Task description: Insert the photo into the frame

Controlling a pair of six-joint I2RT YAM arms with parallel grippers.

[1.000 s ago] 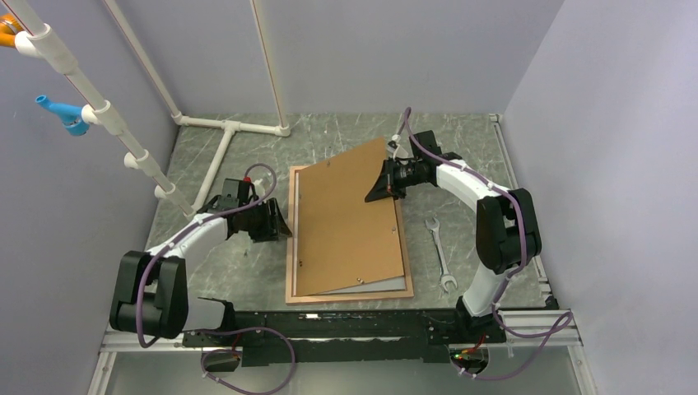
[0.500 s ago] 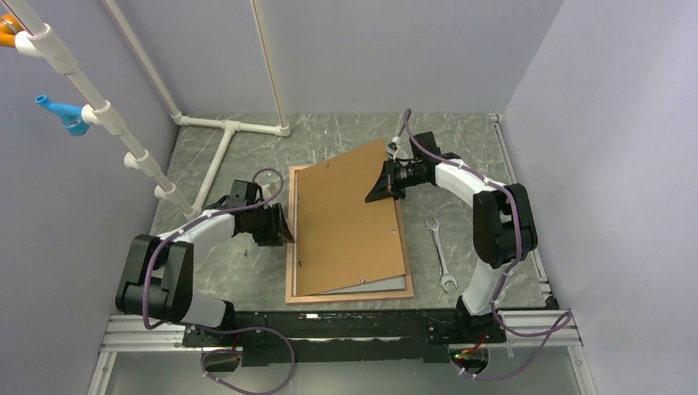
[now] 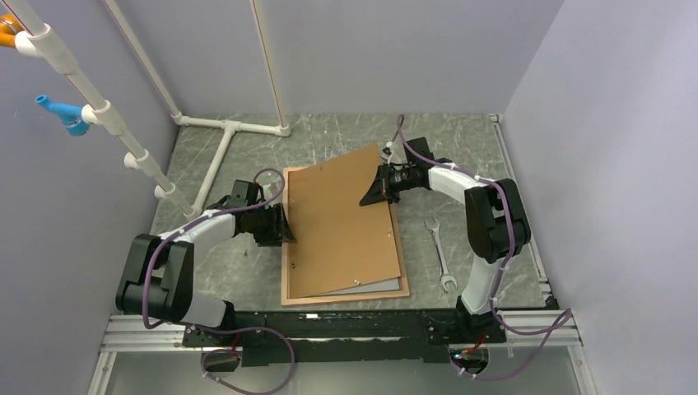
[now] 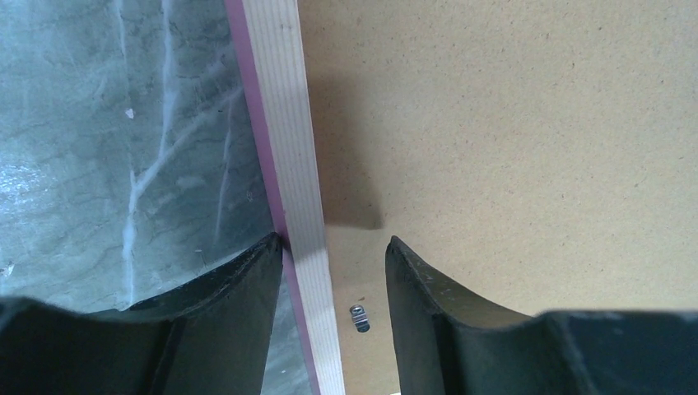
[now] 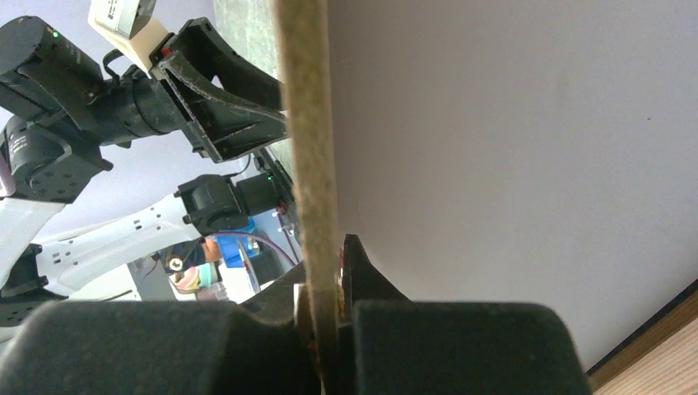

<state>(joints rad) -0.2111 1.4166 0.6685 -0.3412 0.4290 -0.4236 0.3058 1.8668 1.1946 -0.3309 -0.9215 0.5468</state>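
Right gripper point(image 3: 368, 196): clamped tight on the right-hand edge of the brown board point(image 3: 342, 226). In the wrist view that edge runs straight up from between the fingertips point(image 5: 362, 267).
Board: tilted and askew to the frame. The gripped side is raised, and the opposite side is down by the left gripper.
Left gripper point(image 3: 282, 232): jaws part-way apart, holding nothing, set astride the frame's left rail.
Left fingers: the outer one point(image 4: 239, 284) touches the rail's pink outer face. The inner one point(image 4: 424, 288) stands over the brown surface, clear of the rail's inner edge.
Frame point(image 4: 284, 123): flat on the table point(image 3: 329, 136), lying between the two grippers. Its right rail passes below the right gripper.
Photo point(image 5: 510, 164): inside the frame, beneath the lifted board and directly under the right gripper's fingers. Only a plain pale face shows; the printed side is not seen. A strip of it also shows at the near end of the frame, past the board's near edge.
Clip point(image 4: 359, 317): small metal tab on the brown surface, between the left fingers and just inside the rail.
Wrench point(image 3: 439, 251): on the table, nearer the arm's base than the right gripper. It lies just beside the frame's right rail, not touching it.
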